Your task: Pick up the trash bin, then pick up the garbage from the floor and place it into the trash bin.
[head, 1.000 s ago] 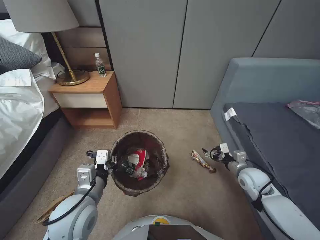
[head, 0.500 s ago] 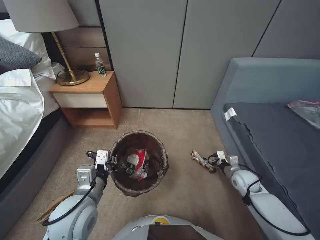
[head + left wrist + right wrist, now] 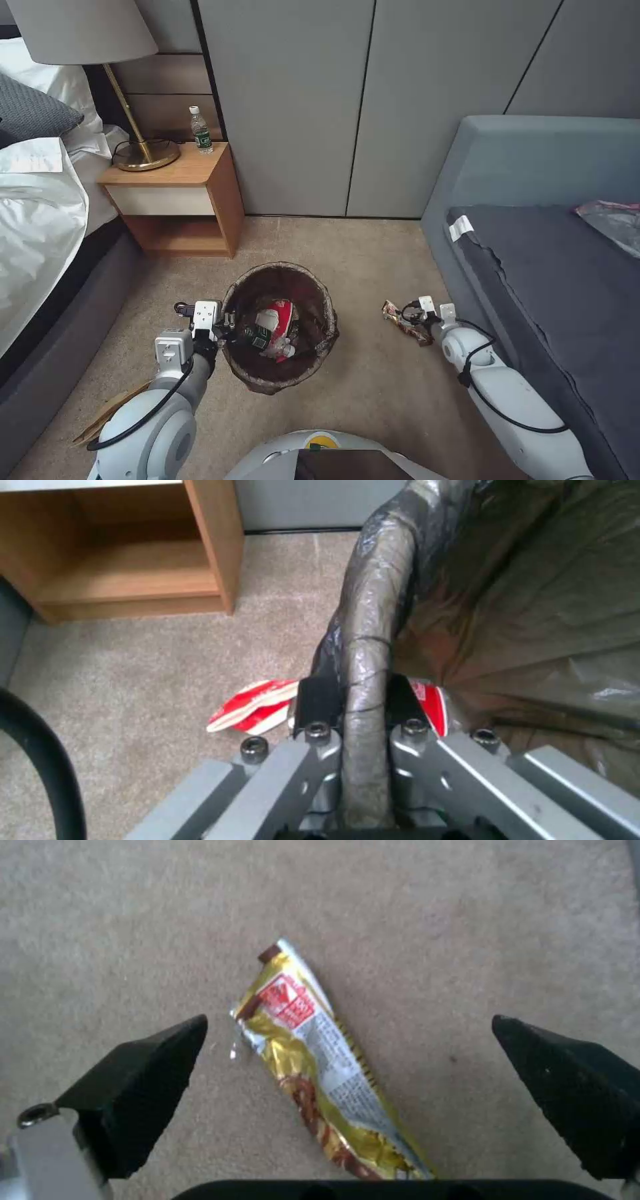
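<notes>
The trash bin [image 3: 313, 293], lined with a dark bag, is held at its rim [image 3: 373, 605] by my left gripper [image 3: 227, 325], whose jaws are clamped on either side of it [image 3: 363, 700]. Inside lie a red-white carton [image 3: 281, 315] and a green-label bottle [image 3: 257, 335]. Another red-white carton [image 3: 250, 714] lies on the carpet beside the bin. A yellow and brown snack wrapper [image 3: 390, 311] lies flat on the carpet right of the bin. My right gripper [image 3: 410, 315] hovers low over it, open, with the wrapper [image 3: 320, 1060] between its spread fingers [image 3: 147, 1075].
A wooden nightstand [image 3: 177, 200] with a lamp and a bottle [image 3: 201, 131] stands behind the bin. The bed [image 3: 40, 220] runs along the left and a grey sofa [image 3: 533, 267] along the right. Tan cardboard [image 3: 107, 413] lies by my left arm.
My right arm has swung left and down, bringing its open gripper over the snack wrapper. The left gripper and the bin have stayed put.
</notes>
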Tool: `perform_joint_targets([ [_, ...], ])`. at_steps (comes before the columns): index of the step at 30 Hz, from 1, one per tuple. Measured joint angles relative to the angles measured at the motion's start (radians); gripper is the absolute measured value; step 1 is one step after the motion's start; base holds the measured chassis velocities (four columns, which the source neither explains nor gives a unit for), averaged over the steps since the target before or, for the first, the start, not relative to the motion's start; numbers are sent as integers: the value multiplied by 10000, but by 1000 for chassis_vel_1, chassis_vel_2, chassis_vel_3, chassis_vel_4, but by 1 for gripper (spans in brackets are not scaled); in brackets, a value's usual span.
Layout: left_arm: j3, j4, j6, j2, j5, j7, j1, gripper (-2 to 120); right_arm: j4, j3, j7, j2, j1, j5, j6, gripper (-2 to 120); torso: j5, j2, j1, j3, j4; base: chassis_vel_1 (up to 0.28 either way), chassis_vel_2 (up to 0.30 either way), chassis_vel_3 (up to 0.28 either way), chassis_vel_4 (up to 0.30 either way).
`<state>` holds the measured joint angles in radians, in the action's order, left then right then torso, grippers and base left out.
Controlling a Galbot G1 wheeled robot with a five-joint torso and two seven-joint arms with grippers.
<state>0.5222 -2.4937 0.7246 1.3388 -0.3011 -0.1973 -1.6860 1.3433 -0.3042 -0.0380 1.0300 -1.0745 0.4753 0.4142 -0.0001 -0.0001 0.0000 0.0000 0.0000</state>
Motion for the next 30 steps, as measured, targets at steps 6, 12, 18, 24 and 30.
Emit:
perform_joint_targets([
  [6, 0, 59, 0, -16, -7, 2, 51, 2, -287, 124, -111, 215, 18, -344, 5, 100, 0, 0, 0, 0, -1, 0, 0, 0, 0],
  [12, -16, 102, 0, -31, -13, 5, 78, 2, -583, 184, -190, 395, 76, -626, -6, 100, 1, 0, 0, 0, -2, 0, 0, 0, 0],
  [18, 3, 108, -1, -64, -42, 7, 89, 2, -998, 230, -277, 535, 273, -878, -51, 100, 0, 0, 0, 0, -1, 0, 0, 0, 0],
  [24, 4, 123, -3, -69, -57, 7, 106, 2, -1228, 275, -313, 695, 352, -1044, -84, 100, 0, 0, 0, 0, 0, 0, 0, 0, 0],
  [30, 29, 124, -5, -71, -66, 7, 96, 2, -1631, 310, -366, 982, 513, -1304, -184, 100, 2, 0, 0, 0, 0, 0, 0, 0, 0],
])
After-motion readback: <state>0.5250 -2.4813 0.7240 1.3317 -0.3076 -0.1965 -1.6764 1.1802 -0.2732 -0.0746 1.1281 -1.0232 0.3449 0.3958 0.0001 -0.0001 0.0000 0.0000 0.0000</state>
